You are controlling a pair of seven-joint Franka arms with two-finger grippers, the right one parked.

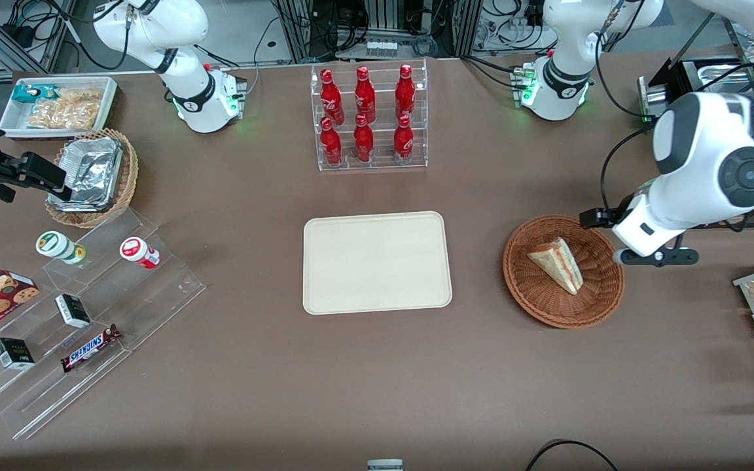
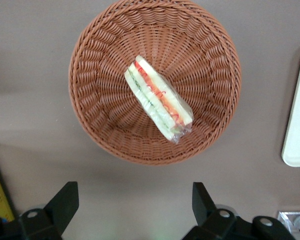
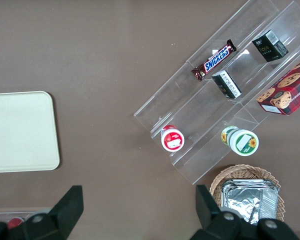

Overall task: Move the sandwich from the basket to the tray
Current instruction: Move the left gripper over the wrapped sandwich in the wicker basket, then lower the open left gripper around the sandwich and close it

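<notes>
The sandwich (image 1: 559,263) lay in the basket (image 1: 535,296), a wrapped wedge on its side with the red and green filling showing along the cut edge. The basket stood on the brown bench (image 1: 351,392), toward the working arm's end. Beside it, well apart and near the middle of the bench, the cream tray (image 1: 377,261) lay bare. Above the basket's rim, on the side farther from the front camera, hung the left arm's gripper (image 2: 135,202), its jaws spread wide and holding nothing. Farther off still, a clear rack of red bottles (image 1: 367,118) stood past the tray.
</notes>
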